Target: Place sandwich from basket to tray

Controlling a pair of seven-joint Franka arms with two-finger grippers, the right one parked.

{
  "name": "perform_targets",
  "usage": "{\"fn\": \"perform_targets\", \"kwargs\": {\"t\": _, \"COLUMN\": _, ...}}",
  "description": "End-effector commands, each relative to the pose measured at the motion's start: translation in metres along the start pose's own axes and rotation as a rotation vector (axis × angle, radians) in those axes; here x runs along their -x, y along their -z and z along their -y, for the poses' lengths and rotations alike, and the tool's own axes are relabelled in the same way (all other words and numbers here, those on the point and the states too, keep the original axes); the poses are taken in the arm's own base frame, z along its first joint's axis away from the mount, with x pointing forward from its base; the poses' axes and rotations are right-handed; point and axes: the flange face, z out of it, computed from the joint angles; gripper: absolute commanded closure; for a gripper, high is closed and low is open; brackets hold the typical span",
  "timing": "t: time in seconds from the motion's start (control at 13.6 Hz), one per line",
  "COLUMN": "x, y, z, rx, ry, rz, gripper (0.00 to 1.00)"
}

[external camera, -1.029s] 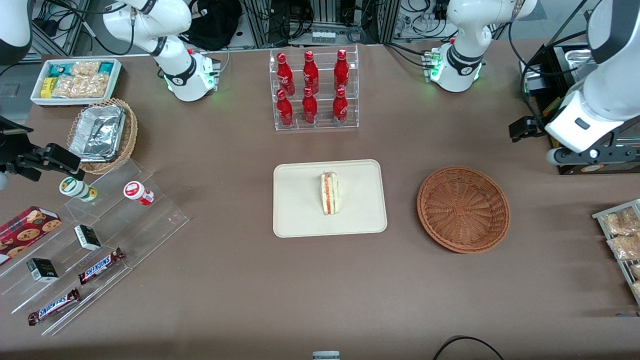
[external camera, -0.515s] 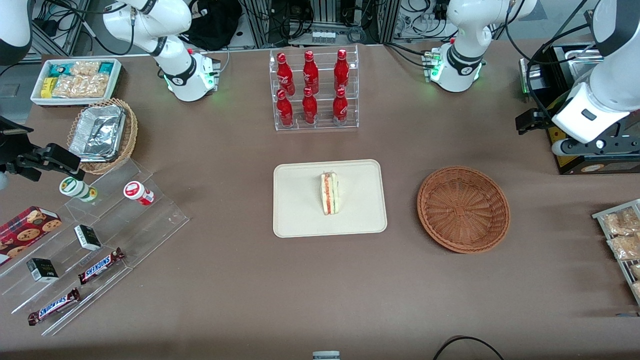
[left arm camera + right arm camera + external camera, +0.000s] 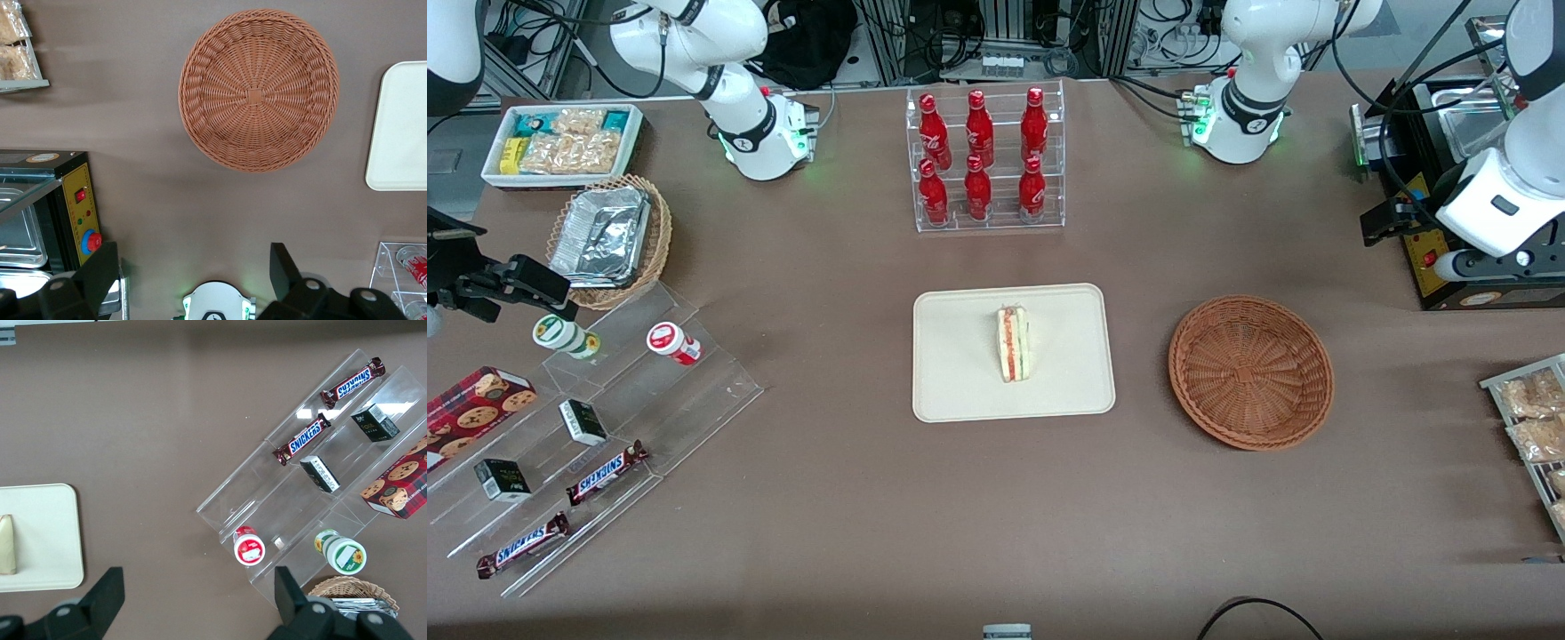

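Brown cloth covers the table in the front view, and the sandwich (image 3: 1013,343) already lies on the tray (image 3: 960,373) near the middle, its long axis running toward and away from the camera. The basket (image 3: 1251,372) sits beside the tray toward the working arm's end, empty. The left arm's gripper (image 3: 1383,222) hangs high at that end of the table, above a black appliance (image 3: 1440,267), well apart from both basket and tray. The task looks complete, so the next move is likely only a retreat. A rack of red bottles (image 3: 983,160) stands farther from the camera than the tray, out of any path.

From the left wrist, the gripper (image 3: 193,267) has its fingers spread wide with nothing between them. The basket (image 3: 259,90) shows its bare woven floor, and one rounded corner of the tray (image 3: 400,133) lies well clear of the basket's rim. The appliance's yellow panel (image 3: 83,220) is near one finger.

From the right wrist, the sandwich (image 3: 7,545) rests on the tray (image 3: 47,540), apart from the clear stepped display (image 3: 320,487) of snacks.
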Motion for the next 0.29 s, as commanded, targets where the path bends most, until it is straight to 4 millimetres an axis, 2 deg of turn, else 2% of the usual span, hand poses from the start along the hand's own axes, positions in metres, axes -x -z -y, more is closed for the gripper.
{"fn": "perform_targets", "kwargs": {"t": 0.0, "x": 0.0002, "y": 0.0118, "z": 0.0004, "rx": 0.014, "ry": -0.03, "rz": -0.028, "gripper": 0.0}}
{"fn": "perform_targets", "kwargs": {"t": 0.22, "x": 0.0028, "y": 0.0217, "z": 0.0006, "rx": 0.011, "ry": -0.031, "rz": -0.044, "gripper": 0.0}}
